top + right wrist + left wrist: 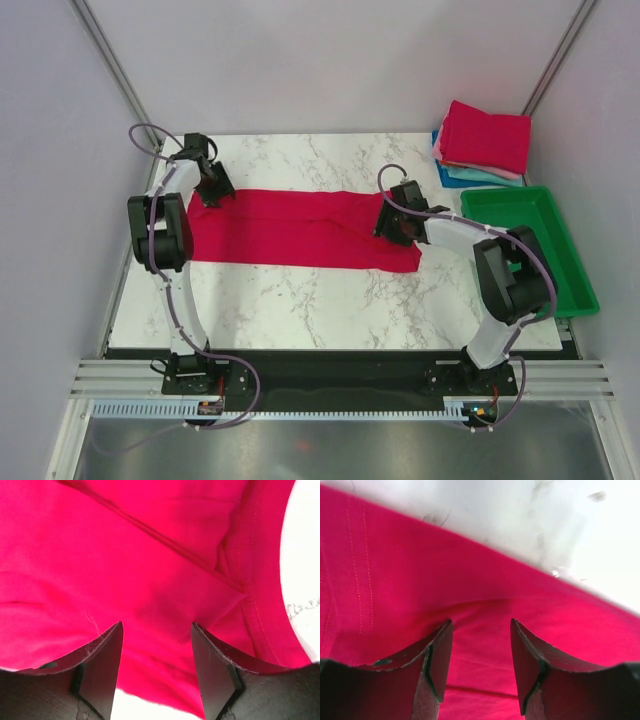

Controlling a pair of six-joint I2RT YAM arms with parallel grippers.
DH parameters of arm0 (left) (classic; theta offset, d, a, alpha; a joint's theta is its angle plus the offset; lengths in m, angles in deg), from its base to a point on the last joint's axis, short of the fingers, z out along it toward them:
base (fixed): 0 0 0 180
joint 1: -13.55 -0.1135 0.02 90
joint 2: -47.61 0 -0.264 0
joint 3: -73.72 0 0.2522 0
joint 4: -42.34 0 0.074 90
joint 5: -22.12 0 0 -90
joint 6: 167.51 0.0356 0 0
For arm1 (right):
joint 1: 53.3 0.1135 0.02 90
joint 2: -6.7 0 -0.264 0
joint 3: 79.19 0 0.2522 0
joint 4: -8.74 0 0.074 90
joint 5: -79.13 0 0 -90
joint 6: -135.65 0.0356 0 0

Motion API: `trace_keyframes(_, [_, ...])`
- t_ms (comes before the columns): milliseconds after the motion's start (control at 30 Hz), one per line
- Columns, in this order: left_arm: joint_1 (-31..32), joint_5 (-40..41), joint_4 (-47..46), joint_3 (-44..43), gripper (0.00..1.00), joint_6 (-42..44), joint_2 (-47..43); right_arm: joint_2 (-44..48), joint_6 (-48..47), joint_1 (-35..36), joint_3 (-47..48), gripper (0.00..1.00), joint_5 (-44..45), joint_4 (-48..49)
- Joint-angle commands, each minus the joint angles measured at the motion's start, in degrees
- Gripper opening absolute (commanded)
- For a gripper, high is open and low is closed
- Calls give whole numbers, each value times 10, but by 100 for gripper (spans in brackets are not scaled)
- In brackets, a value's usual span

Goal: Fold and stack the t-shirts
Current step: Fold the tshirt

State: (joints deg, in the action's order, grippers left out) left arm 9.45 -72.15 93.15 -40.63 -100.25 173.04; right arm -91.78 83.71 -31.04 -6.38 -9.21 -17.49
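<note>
A crimson red t-shirt (300,230) lies flat as a long folded band across the marble table. My left gripper (212,196) is open, low over the shirt's left end near its far edge; the cloth (480,605) fills the left wrist view, with a gap between the fingers (437,655). My right gripper (392,228) is open, low over the shirt's right end; the cloth (150,580) fills the right wrist view and its edge shows between the fingers (215,665). Folded shirts, red on pink, teal and blue, sit stacked (484,142) at the far right.
A green plastic tray (538,250) stands at the right edge of the table, just in front of the stack. Bare marble (320,300) lies in front of the shirt. Grey walls enclose the table on left, back and right.
</note>
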Motion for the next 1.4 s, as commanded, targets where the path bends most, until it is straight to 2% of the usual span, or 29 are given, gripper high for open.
trace_keyframes(0, [10, 33, 50, -7, 56, 31, 32, -56, 17, -7, 31, 65, 11, -10])
trace_keyframes(133, [35, 75, 79, 3, 56, 42, 34, -154, 13, -65, 101, 65, -75, -12])
trace_keyframes(200, [57, 90, 93, 22, 56, 45, 27, -185, 13, -79, 136, 64, -82, -19])
trace_keyframes(300, [77, 68, 115, 54, 55, 36, 16, -253, 8, -91, 236, 64, -82, -57])
trace_keyframes(333, [85, 62, 113, 72, 54, 28, -8, -294, 4, -93, 307, 65, -83, -70])
trace_keyframes(400, [114, 21, 83, 143, 54, 8, -40, -343, 4, -93, 387, 65, -85, -114])
trace_keyframes(433, [124, -6, 71, 172, 54, -2, -77, -395, 3, -93, 474, 65, -89, -130])
trace_keyframes(467, [136, -27, 63, 229, 53, -24, -103, -422, 7, -93, 517, 65, -96, -143])
trace_keyframes(533, [186, -28, 27, 291, 53, -44, -152, -500, 17, -93, 642, 65, -104, -177])
trace_keyframes(567, [202, -44, 14, 347, 54, -68, -204, -524, 24, -91, 677, 66, -110, -179])
trace_keyframes(633, [243, -79, -39, 404, 54, -99, -249, -590, 42, -84, 775, 68, -132, -174])
trace_keyframes(667, [257, -130, -57, 457, 54, -133, -281, -609, 47, -79, 803, 70, -138, -167])
trace_keyframes(700, [288, -147, -70, 477, 54, -152, -293, -640, 56, -69, 845, 71, -143, -156])
trace_keyframes(867, [394, -183, -106, 532, 56, -251, -344, -658, 87, -38, 833, 74, -133, -56])
trace_keyframes(1067, [494, -192, -90, 571, 58, -337, -515, -701, 148, -26, 852, 73, -115, 21])
trace_keyframes(1233, [524, -167, -29, 568, 59, -361, -627, -735, 190, -25, 865, 73, -125, 105])
trace_keyframes(1367, [525, -67, 27, 548, 60, -323, -657, -727, 190, -23, 842, 73, -97, 134])
